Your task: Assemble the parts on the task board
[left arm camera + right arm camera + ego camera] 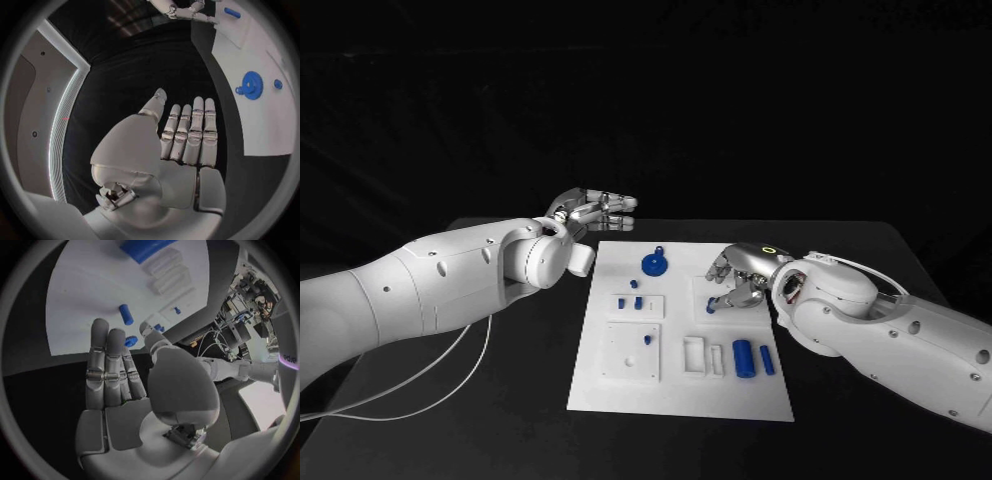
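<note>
The white task board lies mid-table with blue parts on it: a gear at its far end, small pegs standing on a raised block, two cylinders near its right edge. A short blue peg lies loose on the board. My right hand hovers over the board's right edge just beside that peg, fingers apart and holding nothing; the right wrist view shows its palm bare with the peg beyond the fingertips. My left hand is raised off the board's far left corner, fingers straight, empty.
The black table surrounds the board. A white cable loops over the table on the left under my left arm. The board and gear lie to one side of my left hand.
</note>
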Motion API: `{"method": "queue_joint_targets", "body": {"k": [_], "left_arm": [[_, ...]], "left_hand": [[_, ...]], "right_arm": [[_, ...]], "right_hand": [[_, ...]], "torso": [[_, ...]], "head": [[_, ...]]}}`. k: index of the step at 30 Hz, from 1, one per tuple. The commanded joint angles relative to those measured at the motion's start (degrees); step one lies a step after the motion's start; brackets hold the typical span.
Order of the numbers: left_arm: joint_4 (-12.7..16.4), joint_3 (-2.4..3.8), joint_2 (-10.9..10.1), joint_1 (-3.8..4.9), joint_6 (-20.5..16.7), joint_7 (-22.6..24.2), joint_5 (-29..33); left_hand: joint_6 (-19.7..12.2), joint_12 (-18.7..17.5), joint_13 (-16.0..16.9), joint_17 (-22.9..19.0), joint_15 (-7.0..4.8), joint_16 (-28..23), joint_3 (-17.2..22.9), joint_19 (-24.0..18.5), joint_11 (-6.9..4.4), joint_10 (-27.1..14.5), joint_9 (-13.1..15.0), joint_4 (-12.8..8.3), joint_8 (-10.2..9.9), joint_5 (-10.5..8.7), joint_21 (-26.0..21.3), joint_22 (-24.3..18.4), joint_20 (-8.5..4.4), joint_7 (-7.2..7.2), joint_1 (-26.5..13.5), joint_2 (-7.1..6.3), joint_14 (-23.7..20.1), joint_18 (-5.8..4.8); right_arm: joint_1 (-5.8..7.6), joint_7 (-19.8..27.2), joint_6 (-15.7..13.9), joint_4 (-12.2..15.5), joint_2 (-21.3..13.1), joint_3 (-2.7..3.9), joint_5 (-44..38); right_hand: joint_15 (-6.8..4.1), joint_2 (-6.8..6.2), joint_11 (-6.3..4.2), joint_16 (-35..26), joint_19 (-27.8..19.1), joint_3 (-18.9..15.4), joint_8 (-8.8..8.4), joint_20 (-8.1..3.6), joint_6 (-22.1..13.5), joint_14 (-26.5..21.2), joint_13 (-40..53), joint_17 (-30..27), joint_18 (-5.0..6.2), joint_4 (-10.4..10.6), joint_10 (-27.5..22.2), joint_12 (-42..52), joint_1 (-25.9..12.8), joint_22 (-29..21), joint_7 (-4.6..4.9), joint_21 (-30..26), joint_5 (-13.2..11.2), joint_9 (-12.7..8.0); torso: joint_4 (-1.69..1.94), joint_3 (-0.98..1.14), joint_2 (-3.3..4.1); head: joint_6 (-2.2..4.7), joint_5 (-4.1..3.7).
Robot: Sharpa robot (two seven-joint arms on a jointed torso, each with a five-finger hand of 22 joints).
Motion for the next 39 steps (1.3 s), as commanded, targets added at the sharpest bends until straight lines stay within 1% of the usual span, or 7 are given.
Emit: {"method": "queue_joint_targets", "body": {"k": [1,4,10,14,22,29,39], "left_arm": [[0.13,0.06,0.05,0.18,0.76,0.19,0.25],[0.08,0.06,-0.02,0.18,0.57,0.20,0.25],[0.05,0.06,-0.08,0.18,0.46,0.29,0.25],[0.04,0.06,-0.09,0.18,0.43,0.34,0.25],[-0.15,0.05,-0.08,0.18,0.46,0.38,0.25],[-0.48,0.05,0.00,0.18,0.52,0.37,0.25],[-0.59,0.04,0.08,0.18,0.74,0.22,0.25]], "left_hand": [[-0.26,0.32,0.02,-0.05,0.01,-0.08,0.06,0.19,-0.01,-0.19,-0.03,0.23,0.04,0.02,0.31,-0.10,0.31,0.17,0.49,-0.30,-0.20,0.53],[-0.43,0.33,0.02,-0.05,0.01,-0.08,0.08,0.21,0.00,-0.19,-0.02,0.19,0.00,0.02,0.35,-0.11,0.30,0.25,0.54,-0.29,-0.19,0.54],[-0.35,0.34,0.02,-0.04,-0.02,-0.05,0.11,0.25,-0.03,-0.10,-0.01,0.14,0.08,0.02,0.39,-0.13,0.28,0.20,0.64,-0.25,-0.12,0.55],[-0.35,0.32,0.02,-0.04,-0.03,-0.06,0.15,0.27,-0.02,-0.12,-0.01,0.08,0.09,0.03,0.43,-0.15,0.26,0.21,0.75,-0.21,-0.11,0.56],[-0.34,0.32,0.02,-0.05,-0.02,-0.07,0.15,0.31,-0.01,-0.16,-0.02,0.07,0.09,0.03,0.46,-0.16,0.26,0.21,0.78,-0.21,-0.13,0.58],[-0.32,0.33,0.02,-0.05,-0.01,-0.08,0.12,0.30,-0.01,-0.17,-0.01,0.14,0.10,0.03,0.47,-0.21,0.28,0.20,0.73,-0.17,-0.13,0.60],[-0.32,0.33,0.02,-0.05,-0.01,-0.08,0.12,0.30,-0.01,-0.17,-0.01,0.14,0.10,0.03,0.47,-0.21,0.28,0.20,0.73,-0.17,-0.13,0.60]], "right_arm": [[-0.43,-0.32,2.93,-1.01,0.52,-0.28,-0.76],[-0.86,-0.18,2.77,-1.62,0.98,-0.47,-1.14],[-1.59,0.08,2.53,-2.30,1.65,-0.61,-1.68],[-1.90,0.07,2.31,-2.66,1.96,-0.72,-2.33],[-2.36,0.51,-0.13,-2.94,2.27,-0.84,-2.79],[-2.51,0.74,-3.42,-2.86,2.19,-0.89,-3.14],[-2.73,0.58,-5.92,-2.62,2.21,-0.90,-3.54]], "right_hand": [[0.25,0.07,-0.13,0.38,2.03,0.19,-0.11,0.47,0.25,0.00,0.00,-0.08,0.24,0.24,-0.23,-0.08,0.61,-0.10,-0.19,0.02,0.02,0.01],[0.13,0.33,-0.30,0.41,2.05,0.56,-0.09,0.36,0.95,0.05,-0.01,-0.11,0.11,-0.05,0.30,-0.08,0.77,-0.14,-0.32,0.14,0.32,0.03],[-0.53,1.26,-0.96,0.59,2.09,3.17,-0.10,-0.33,2.68,0.48,-0.05,-0.05,-0.68,-2.01,2.04,-0.20,-0.15,-0.09,-0.63,1.05,0.21,0.04],[-0.68,1.04,-1.25,0.88,2.01,11.33,-0.16,-0.51,3.95,0.63,-0.07,0.18,-0.77,-4.68,3.98,-0.33,-2.07,0.46,-0.63,2.02,-1.76,0.02],[-0.60,0.92,-1.75,1.59,2.08,18.41,-0.08,-0.46,6.77,1.15,-0.06,0.72,-0.75,-5.73,7.28,-0.34,-4.27,1.52,-0.61,3.60,-2.51,0.08],[-1.36,2.21,-2.72,2.12,2.12,22.12,0.04,-1.18,9.81,1.76,0.03,1.29,-1.19,-5.93,10.56,-0.31,-4.23,2.62,-1.12,5.23,-3.03,0.26],[-2.35,3.99,-4.09,2.28,2.00,23.03,0.21,-2.16,13.71,1.90,0.21,1.99,-1.75,-7.43,14.84,-0.10,-3.36,3.64,-2.00,6.27,-2.73,0.66]], "torso": [[0.15,-0.05,0.04],[0.14,0.03,0.10],[0.20,-0.07,0.05],[0.18,-0.05,0.05],[0.11,-0.05,0.01],[0.09,-0.06,0.01],[0.08,-0.06,0.02]], "head": [[-0.06,-0.36],[-0.11,-0.41],[-0.40,-0.53],[-0.53,-0.46],[-0.70,-0.37],[-0.75,-0.37],[-0.84,-0.36]]}}
